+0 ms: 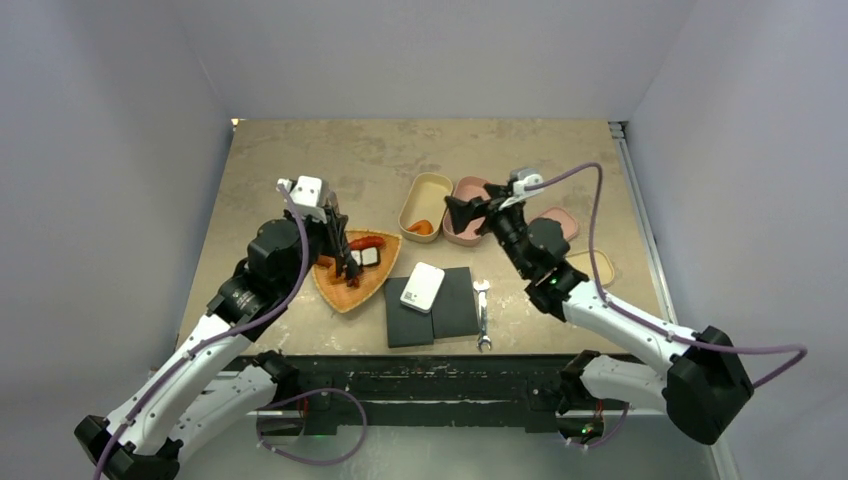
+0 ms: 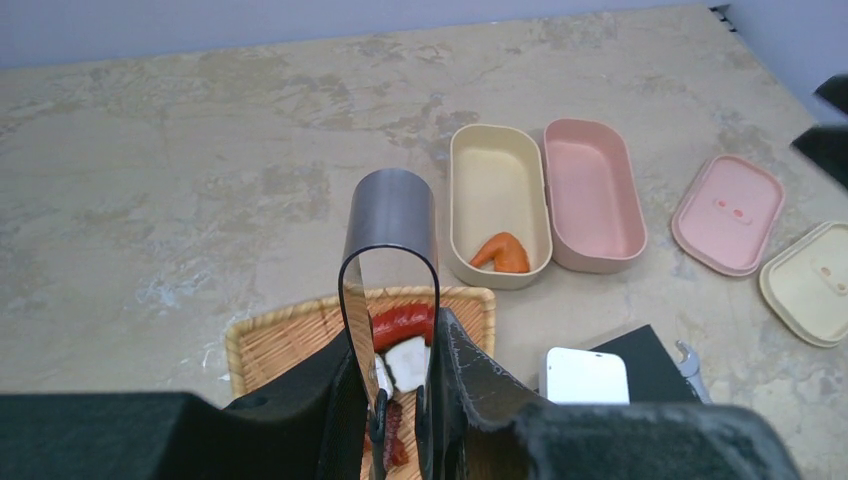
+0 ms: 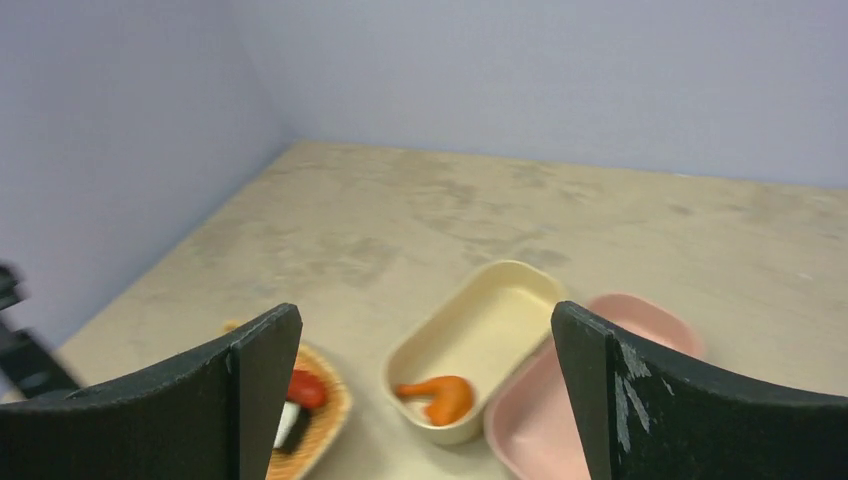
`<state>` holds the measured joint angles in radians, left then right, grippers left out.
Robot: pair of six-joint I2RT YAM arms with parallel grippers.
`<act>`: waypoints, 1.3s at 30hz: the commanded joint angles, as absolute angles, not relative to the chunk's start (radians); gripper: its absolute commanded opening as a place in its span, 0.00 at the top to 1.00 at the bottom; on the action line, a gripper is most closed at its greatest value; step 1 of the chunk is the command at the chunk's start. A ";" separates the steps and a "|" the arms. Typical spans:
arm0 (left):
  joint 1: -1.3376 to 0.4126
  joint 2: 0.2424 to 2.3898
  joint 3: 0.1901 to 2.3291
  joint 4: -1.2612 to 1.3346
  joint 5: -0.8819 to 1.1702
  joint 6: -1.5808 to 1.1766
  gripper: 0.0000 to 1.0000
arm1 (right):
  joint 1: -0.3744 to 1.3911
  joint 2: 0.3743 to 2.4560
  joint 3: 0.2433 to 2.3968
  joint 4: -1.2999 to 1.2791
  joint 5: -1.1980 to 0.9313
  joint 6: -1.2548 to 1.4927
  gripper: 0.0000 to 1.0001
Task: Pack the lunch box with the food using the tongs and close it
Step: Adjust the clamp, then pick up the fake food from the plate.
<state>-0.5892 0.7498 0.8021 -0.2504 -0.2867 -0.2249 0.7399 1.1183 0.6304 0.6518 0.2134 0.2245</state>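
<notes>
My left gripper (image 1: pixel 335 235) (image 2: pixel 400 400) is shut on the tongs (image 2: pixel 390 240), whose black tips point down into a wicker basket (image 2: pixel 280 340). Between and under the tips lie food pieces: a red sausage (image 2: pixel 403 322), a black-and-white piece (image 2: pixel 408 362) and a brown strip (image 2: pixel 393 440). An orange piece (image 2: pixel 502 254) (image 3: pixel 440 395) lies in the cream lunch box (image 2: pixel 497 160) (image 1: pixel 425 190). The pink lunch box (image 2: pixel 592 190) beside it holds nothing. My right gripper (image 1: pixel 468 215) (image 3: pixel 425 315) hovers open over the pink box, holding nothing.
A pink lid (image 2: pixel 727 212) and a cream lid (image 2: pixel 812 282) lie right of the boxes. Near the front edge are two black pads (image 1: pixel 455 310) with a white device (image 1: pixel 422 287) on them, and a silver wrench (image 1: pixel 483 315) beside them.
</notes>
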 commanded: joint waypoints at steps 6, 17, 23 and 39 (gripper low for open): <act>-0.588 0.715 0.704 -0.174 -0.290 -0.175 0.94 | 0.493 0.909 0.537 0.613 0.205 0.289 0.01; -0.589 0.671 0.624 -0.077 -0.269 -0.187 0.83 | 0.489 0.791 0.439 0.688 0.246 0.289 0.01; -0.589 0.645 0.608 -0.053 -0.291 -0.193 0.75 | 0.488 0.799 0.428 0.699 0.231 0.270 0.01; -0.589 0.687 0.510 0.138 -0.328 -0.201 0.70 | 0.489 0.780 0.402 0.720 0.230 0.269 0.01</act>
<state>-0.5892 0.6636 0.5377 0.0044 -0.3096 -0.1986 0.4881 0.7952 0.4046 0.6704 0.2230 0.2756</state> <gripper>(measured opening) 0.302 0.987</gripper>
